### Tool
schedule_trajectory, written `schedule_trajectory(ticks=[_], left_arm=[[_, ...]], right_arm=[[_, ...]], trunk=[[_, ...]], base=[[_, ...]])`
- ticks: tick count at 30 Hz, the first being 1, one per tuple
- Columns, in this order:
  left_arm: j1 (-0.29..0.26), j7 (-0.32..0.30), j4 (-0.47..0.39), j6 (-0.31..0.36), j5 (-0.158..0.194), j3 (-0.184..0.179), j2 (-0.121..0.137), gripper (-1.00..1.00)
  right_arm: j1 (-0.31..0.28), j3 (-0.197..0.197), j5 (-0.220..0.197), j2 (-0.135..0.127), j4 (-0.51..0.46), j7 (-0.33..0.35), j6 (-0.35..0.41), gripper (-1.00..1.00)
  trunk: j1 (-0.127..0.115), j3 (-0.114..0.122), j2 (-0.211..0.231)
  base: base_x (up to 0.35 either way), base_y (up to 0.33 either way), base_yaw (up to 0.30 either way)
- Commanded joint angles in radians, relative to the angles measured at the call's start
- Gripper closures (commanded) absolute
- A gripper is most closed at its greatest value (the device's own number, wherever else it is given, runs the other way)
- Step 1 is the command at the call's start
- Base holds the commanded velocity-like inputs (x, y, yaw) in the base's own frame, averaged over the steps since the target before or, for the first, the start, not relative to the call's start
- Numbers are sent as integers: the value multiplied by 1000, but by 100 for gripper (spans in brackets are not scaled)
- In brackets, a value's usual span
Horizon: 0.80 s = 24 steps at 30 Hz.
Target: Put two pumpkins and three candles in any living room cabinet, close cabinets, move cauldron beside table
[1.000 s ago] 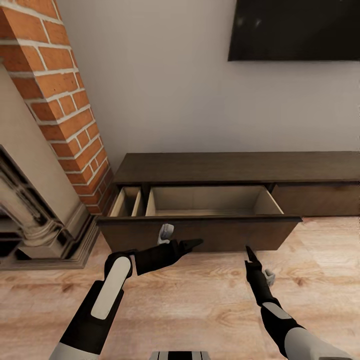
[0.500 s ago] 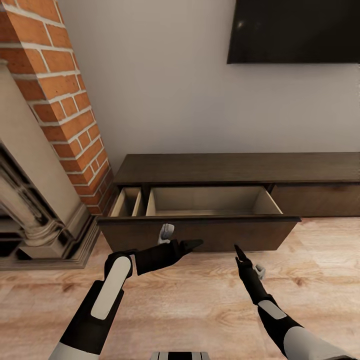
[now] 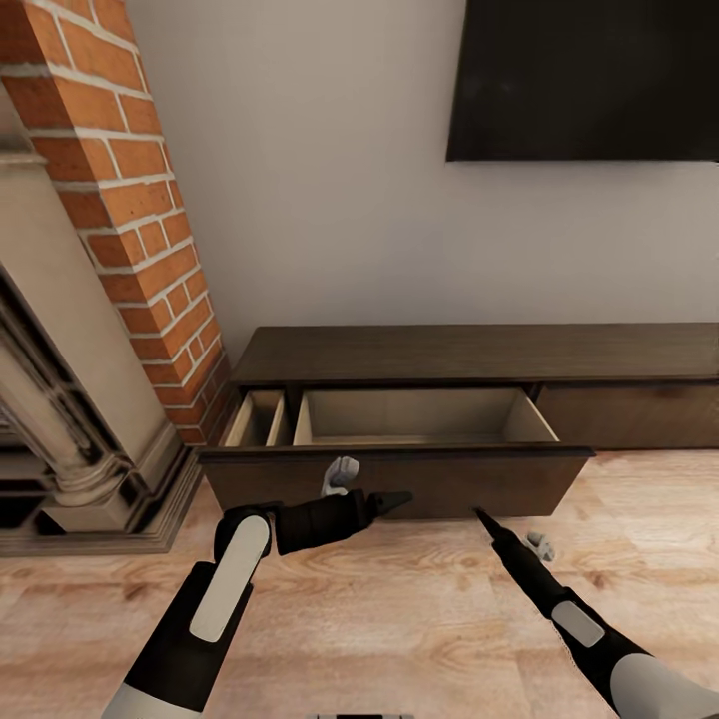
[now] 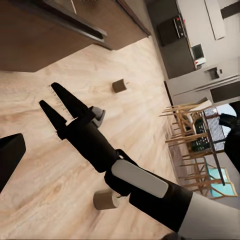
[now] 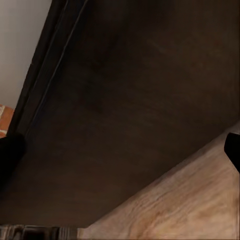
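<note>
At far left we see a brick fireplace (image 3: 150, 230). Our left end effector (image 3: 391, 498) hovers just before the cabinet (image 3: 479, 350), whose wide drawer (image 3: 399, 479) is pulled out with its pale interior showing; its fingers are parted wide. Our right end effector (image 3: 482, 518), fingers wide apart and holding nothing, points at the drawer front. Two candles (image 4: 119, 85) lie on the floor (image 3: 399, 619).

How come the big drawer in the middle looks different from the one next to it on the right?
The middle drawer is pulled out, while the right drawer is pushed in. The middle drawer shows its pale wood inside, but the right drawer shows just its front. Both have dark brown fronts with no handles.
</note>
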Motion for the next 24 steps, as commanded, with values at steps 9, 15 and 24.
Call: schedule_trajectory(ticks=[9, 15, 24], left_arm=[[0, -9, 52, 21, -115, 1, 0, -100], [0, -9, 77, 25, -138, -14, 0, -100], [0, -3, 115, 22, -145, -158, 1, -100]], right_arm=[[1, 12, 1, -20, 8, -4, -7, -100], [1, 14, 55, -28, 9, -84, -10, -100], [1, 10, 212, -27, 0, -114, -5, -100]], trunk=[[-4, 34, 2], [-7, 57, 3], [-11, 92, 5]], base=[[0, 0, 0], [0, 0, 0], [0, 0, 0]])
